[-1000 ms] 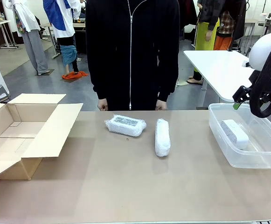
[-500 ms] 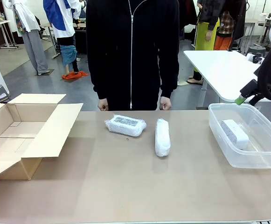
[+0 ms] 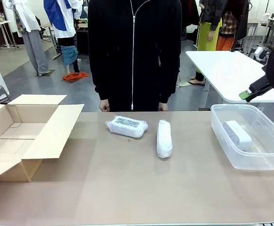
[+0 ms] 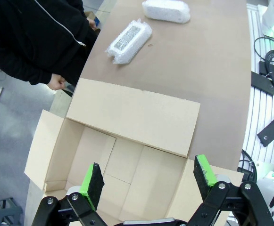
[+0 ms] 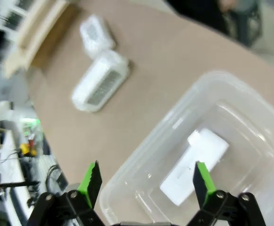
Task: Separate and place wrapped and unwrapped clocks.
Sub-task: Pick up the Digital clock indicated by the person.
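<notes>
Right gripper hangs over the bin at the right end of the table, its jaws spread wide with nothing between them. From the front it sits high at the room's right edge, clear of the bin's rim. Left gripper hovers above the open box at the left end, jaws just as wide and just as empty.

The tabletop is plain tan. Near the middle, toward the far edge, lies one wrapped clock, long side across the table. A second wrapped clock lies just beside it to the right, pointing toward the robot, the two apart. The bare clock rests slantwise on the floor of the clear bin.

A person in a black zip jacket stands at the far edge, both hands down by the tabletop. Behind, a grey floor, a white table to the right, and more people standing farther back.
</notes>
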Robot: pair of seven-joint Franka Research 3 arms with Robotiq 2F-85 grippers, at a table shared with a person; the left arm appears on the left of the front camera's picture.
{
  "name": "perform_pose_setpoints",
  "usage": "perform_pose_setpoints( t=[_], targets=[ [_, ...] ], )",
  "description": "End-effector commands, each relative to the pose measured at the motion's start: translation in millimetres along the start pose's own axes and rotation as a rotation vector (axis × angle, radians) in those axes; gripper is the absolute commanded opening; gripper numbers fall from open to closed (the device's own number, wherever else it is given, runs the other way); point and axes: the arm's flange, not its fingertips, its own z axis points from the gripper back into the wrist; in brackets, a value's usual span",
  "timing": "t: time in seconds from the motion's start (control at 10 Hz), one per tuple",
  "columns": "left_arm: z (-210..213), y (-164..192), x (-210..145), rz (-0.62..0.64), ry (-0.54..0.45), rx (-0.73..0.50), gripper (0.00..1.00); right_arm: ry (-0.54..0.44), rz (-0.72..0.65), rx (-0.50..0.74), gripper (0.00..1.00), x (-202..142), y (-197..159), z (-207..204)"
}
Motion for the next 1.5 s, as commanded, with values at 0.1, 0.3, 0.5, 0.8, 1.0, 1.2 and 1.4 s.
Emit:
perform_pose_setpoints(
  t=[0.1,0.3,0.5,0.8,1.0,1.2,1.4],
  targets=[
    [0.5,0.6,-1.4,-0.012,-0.014,-0.012,1.0,-0.102,-0.002,0.073,1.0,-3.5,-28.1,22.1],
    [0.5,0.6,-1.4,-0.012,-0.014,-0.012,1.0,-0.091,-0.053,0.105,1.0,1.4,-46.2,35.7],
    [0.5,0.6,-1.4,-0.012,-0.014,-0.012,1.0,-0.177,0.03,0.116,1.0,0.0,-83.6,37.0],
    [0.5,0.6,-1.4,-0.012,-0.014,-0.012,1.0,-0.143,0.261,0.104,1.0,-18.3,-104.0,70.3],
    [0.5,0.6,-1.4,-0.012,-0.014,-0.012,1.0,-0.076,0.403,-0.034,1.0,-34.5,-92.3,94.8],
    [0.5,0.6,-1.4,-0.012,-0.014,-0.012,1.0,-0.01,0.496,-0.07,1.0,-43.0,-74.7,112.7],
    [0.5,0.6,-1.4,-0.012,-0.014,-0.012,1.0,0.0,0.523,-0.092,1.0,-47.6,-64.9,118.7]
  ],
)
